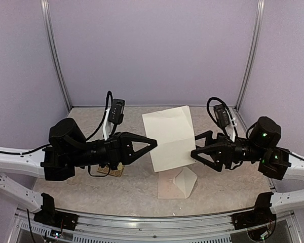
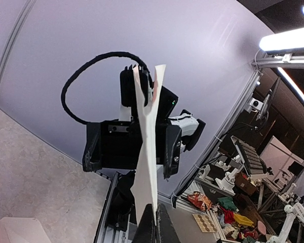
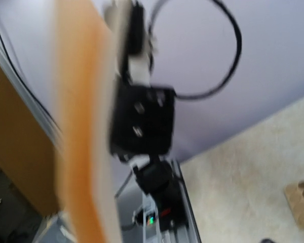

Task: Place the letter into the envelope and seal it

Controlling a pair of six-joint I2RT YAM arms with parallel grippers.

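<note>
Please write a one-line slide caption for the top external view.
The left gripper holds a cream letter above the open envelope.

I see the letter [image 1: 171, 137] in the middle of the frame as thin matt cream paper with one soft fold. Below it, the envelope [image 1: 178, 183] looks like smooth pinkish-beige paper, also matt. The table [image 1: 137, 192] has a speckled, stone-like dull surface. Both arms are black plastic, slightly glossy, and the frame posts [image 1: 54, 61] in the upper corners look like brushed metal.

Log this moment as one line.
letter: held aloft | left gripper: shut on letter | right gripper: open beside letter | envelope: on table, empty
</note>
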